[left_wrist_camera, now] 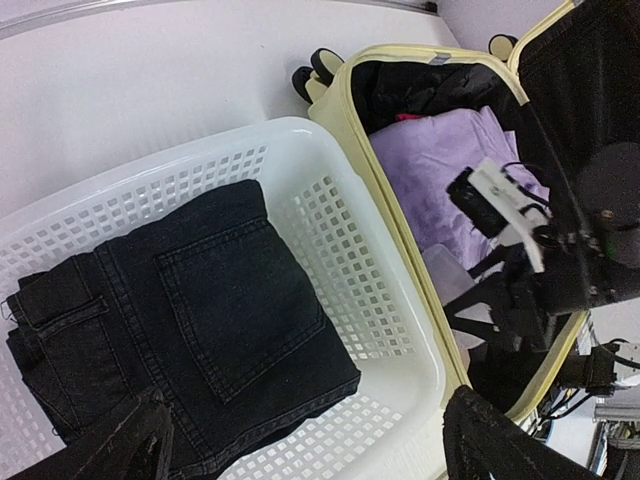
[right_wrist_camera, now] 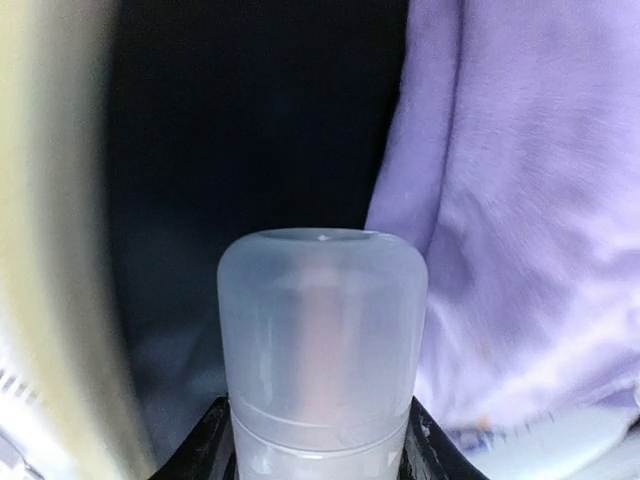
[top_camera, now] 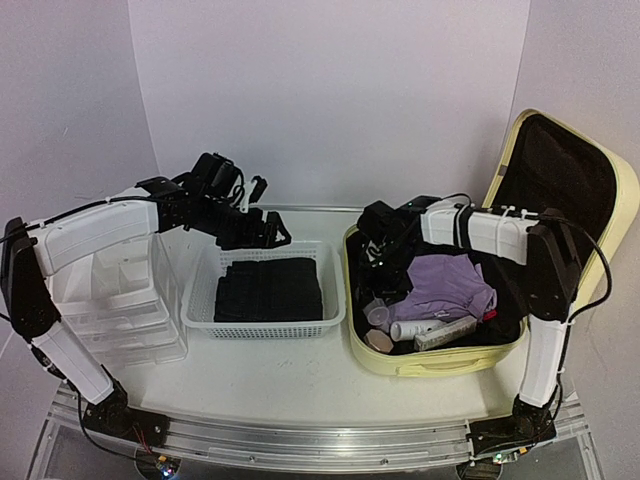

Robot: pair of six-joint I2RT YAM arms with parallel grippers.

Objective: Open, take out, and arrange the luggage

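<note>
suitcase (top_camera: 440, 362) is sitting open at the right edge of the worktop (top_camera: 300, 385). its lid (top_camera: 560, 170) is standing up and leaning toward the right wall, black lining showing. inside, a purple garment (top_camera: 448, 285) is lying over the middle. a white tube (top_camera: 425, 327) and other small toiletries are lying along the near wall.

right gripper (right_wrist_camera: 322, 455) is reaching down into the left half of the suitcase, beside the purple garment. its fingers (right_wrist_camera: 205, 455) are pressing on both sides of a frosted bottle (right_wrist_camera: 322, 330), pinching it just below the cap, with the cap pointing away from the wrist.

left gripper (left_wrist_camera: 305, 415) is hovering over the white basket (top_camera: 265, 330) at mid-worktop, fingers spread wide, holding nothing. folded black jeans (top_camera: 268, 290) are lying flat in the basket, covering most of its floor. the basket is sitting just beside the suitcase's left wall. a clear drawer organizer (top_camera: 110, 300) is sitting by the left edge of the worktop, next to the basket.
</note>
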